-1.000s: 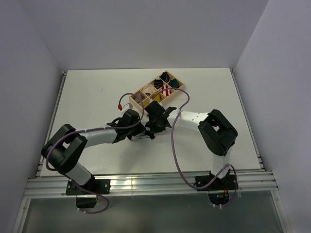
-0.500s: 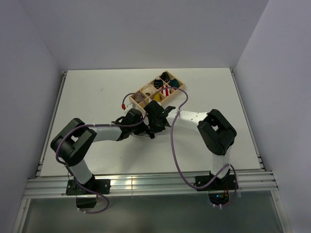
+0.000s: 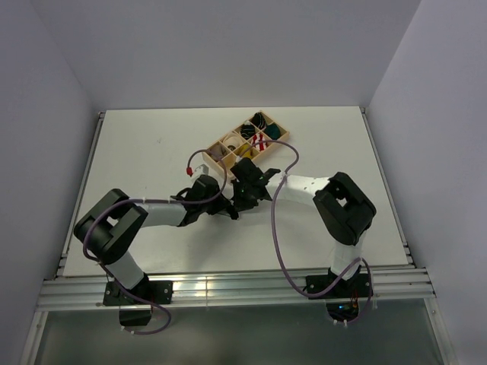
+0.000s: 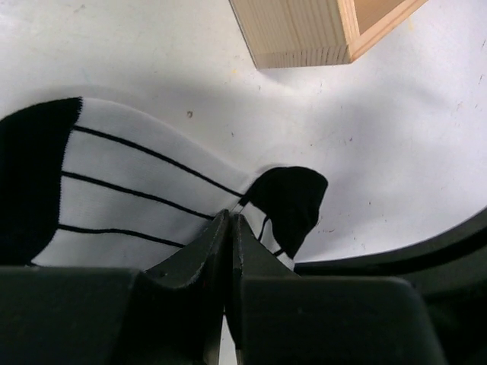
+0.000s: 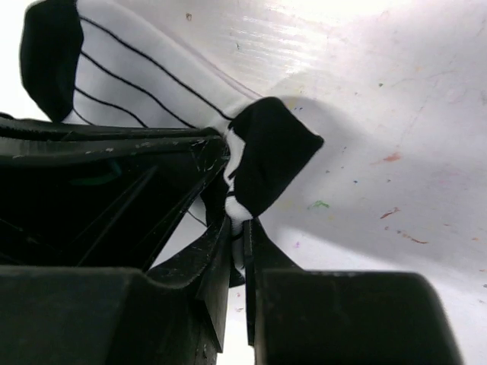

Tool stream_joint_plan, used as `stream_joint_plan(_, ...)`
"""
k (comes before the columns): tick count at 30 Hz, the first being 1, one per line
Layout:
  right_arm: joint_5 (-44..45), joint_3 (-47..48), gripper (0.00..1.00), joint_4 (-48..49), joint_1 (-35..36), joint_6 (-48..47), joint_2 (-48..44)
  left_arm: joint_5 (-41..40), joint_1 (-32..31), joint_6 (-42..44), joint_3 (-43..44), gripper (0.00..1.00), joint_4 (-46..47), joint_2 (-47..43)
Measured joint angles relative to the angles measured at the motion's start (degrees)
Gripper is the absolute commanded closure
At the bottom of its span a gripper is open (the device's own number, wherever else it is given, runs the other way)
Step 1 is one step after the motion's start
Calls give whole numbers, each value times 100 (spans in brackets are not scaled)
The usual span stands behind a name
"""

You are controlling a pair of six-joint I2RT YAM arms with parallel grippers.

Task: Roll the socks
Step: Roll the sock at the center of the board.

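1. Found the left gripper (image 4: 230,228) pressed together, apparently nipping the edge of the white sock (image 4: 129,190) beside its black tip.
2. Found the right gripper (image 5: 237,222) pinching a fold of the same sock at that black end, with a sliver of white cloth between the fingers.
3. Located the sock on the table (image 4: 396,137), between both grippers and just short of the tray (image 4: 297,34), with the other black end free.
4. Judged as the start of the roll. Recommend keeping both pinches level, turning the fold tightly toward the free end, and holding the cloth low to avoid slack.
5. Advise rolling away from the tray wall close ahead, not into it.
6. Seen from overhead: open table to the left and toward the bases. Worth keeping the cable (image 3: 272,228) off the cloth.
7. Noted a yellow piece (image 3: 245,153) in a tray compartment. Cannot tell whether it is the second sock.
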Motion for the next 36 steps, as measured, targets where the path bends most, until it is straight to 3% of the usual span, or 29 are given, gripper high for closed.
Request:
stream_joint_plan(3, -306, -114, 99, 144, -111, 155, -20, 2, 0, -22, -146, 87, 92, -90)
stream_joint_plan(8, -688, -251, 100, 302, -254, 518, -24, -50, 0, 37, -332, 87, 146, -258)
stream_joint_plan(15, -964, -267, 100, 507, -286, 1019, 0, -448, -15, 560, -870, 63, 70, -1062)
stream_joint_plan(22, -1215, -409, 100, 826, -293, 1626, 68, -857, -330, 1191, -1578, 54, 214, -2448)
stream_joint_plan(23, -1246, -409, 100, 866, -293, 1687, 92, -894, -431, 1285, -1729, 49, 291, -2658)
stream_joint_plan(24, -1274, -409, 100, 894, -293, 1764, 111, -901, -511, 1364, -1860, 22, 385, -2798)
stream_joint_plan(30, -1410, -407, 99, 955, -293, 2057, 142, -938, -914, 1985, -2229, 25, 649, -3106)
stream_joint_plan(36, -1467, -407, 99, 964, -293, 2214, 275, -1266, -1375, 2603, -2170, 36, 870, -2811)
